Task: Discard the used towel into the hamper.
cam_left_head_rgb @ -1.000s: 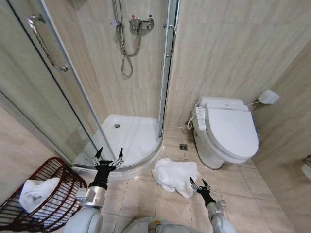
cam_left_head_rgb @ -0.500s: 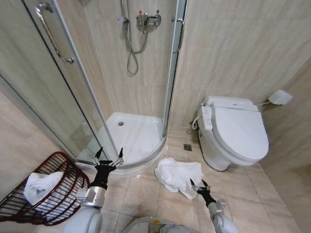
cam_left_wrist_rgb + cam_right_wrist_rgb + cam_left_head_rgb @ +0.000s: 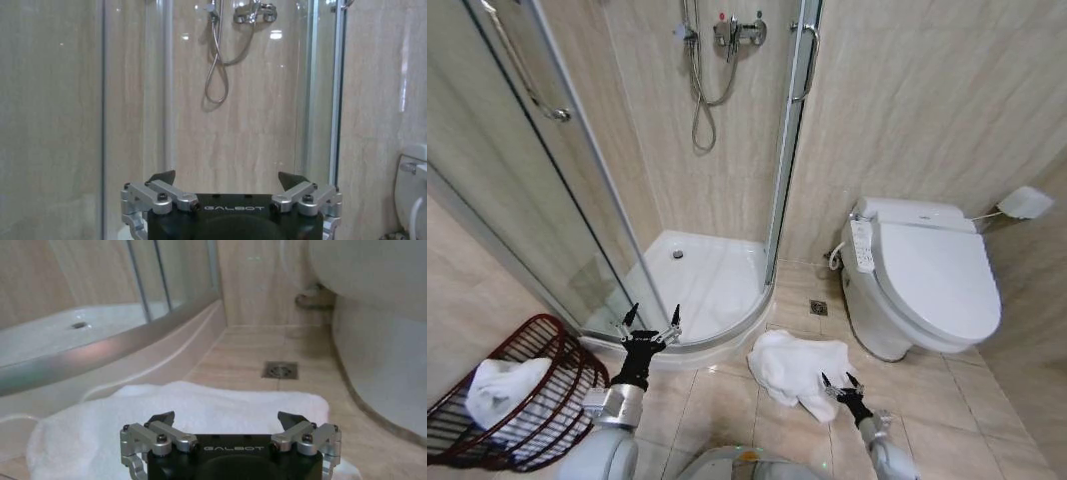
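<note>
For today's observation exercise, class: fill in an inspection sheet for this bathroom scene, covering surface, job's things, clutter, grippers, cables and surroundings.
Surface: beige tiled floor, with a small square drain.
Job's things: crumpled white towel on the floor between shower and toilet; dark red-brown openwork hamper at the robot's left, tilted, already holding a white cloth.
Clutter: nothing seen.
Grippers: left gripper open, empty, raised before the shower step; right gripper open, empty, low at the towel's near edge.
Cables: white cord from the toilet seat to a white box on the right.
Surroundings: glass shower enclosure with white tray; white toilet, lid shut; tiled walls.
</note>
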